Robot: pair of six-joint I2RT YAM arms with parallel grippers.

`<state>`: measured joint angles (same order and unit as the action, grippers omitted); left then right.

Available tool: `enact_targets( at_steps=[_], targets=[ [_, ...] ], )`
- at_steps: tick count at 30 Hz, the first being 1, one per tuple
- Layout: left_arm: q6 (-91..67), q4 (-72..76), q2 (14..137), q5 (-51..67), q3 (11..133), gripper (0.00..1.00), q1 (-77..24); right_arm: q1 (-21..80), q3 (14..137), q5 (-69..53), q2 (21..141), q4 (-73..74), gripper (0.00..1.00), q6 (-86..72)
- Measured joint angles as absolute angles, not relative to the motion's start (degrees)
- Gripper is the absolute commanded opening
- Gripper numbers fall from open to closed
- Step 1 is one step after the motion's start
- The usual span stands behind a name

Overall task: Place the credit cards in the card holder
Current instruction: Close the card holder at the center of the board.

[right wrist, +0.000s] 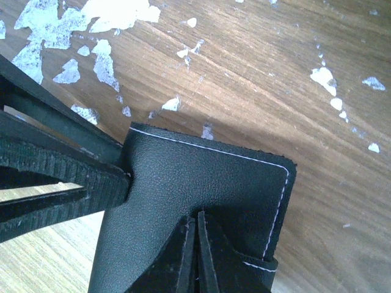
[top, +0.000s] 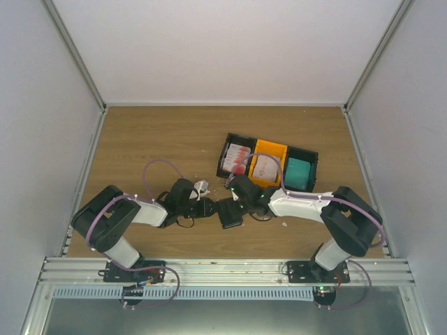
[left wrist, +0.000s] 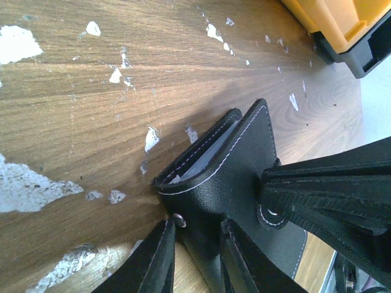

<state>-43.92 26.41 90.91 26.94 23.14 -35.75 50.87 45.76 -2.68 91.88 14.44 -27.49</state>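
Observation:
The black card holder (top: 230, 216) lies folded on the table between both arms. In the left wrist view the card holder (left wrist: 238, 159) shows a pale inner edge in its fold. My left gripper (left wrist: 194, 259) is part open at its lower edge beside the snap stud. My right gripper (right wrist: 197, 229) has its fingers pressed together, tips on the card holder (right wrist: 183, 177) cover by the closure strap (left wrist: 272, 217). I cannot tell if the strap is pinched. Credit cards sit in trays: red-and-white (top: 239, 159), whitish (top: 264, 167), teal (top: 300, 173).
A row of three trays stands behind the right arm, black (top: 229, 148), orange (top: 274, 146) and black (top: 311, 153). The orange tray's corner (left wrist: 330, 18) shows in the left wrist view. White flecks (right wrist: 104, 61) mark the wood. Walls enclose the table on three sides.

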Motion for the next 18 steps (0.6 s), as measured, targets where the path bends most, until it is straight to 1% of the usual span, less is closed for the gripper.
enact_targets(
  at_steps=[2, 4, 10, 18],
  targets=[
    [-43.92, 26.44, 90.91, 26.96, 23.14, 0.23, -35.75, 51.03, 44.23, -2.46, 90.87, 12.71, 0.13, -28.16],
    [-43.90, 26.44, 90.94, 26.94, 23.14, 0.23, -35.75, 51.33, 42.19, -2.35, 89.34, 10.70, 0.13, -28.71],
    [-43.90, 26.48, 90.98, 26.94, 23.16, 0.23, -35.75, 52.97, 35.20, 0.16, 85.82, 1.89, 0.13, -30.28],
    [-43.88, 26.28, 91.13, 26.96, 23.44, 0.23, -35.75, 56.36, 31.81, 7.70, 86.02, -4.82, 0.10, -35.94]
  ],
)
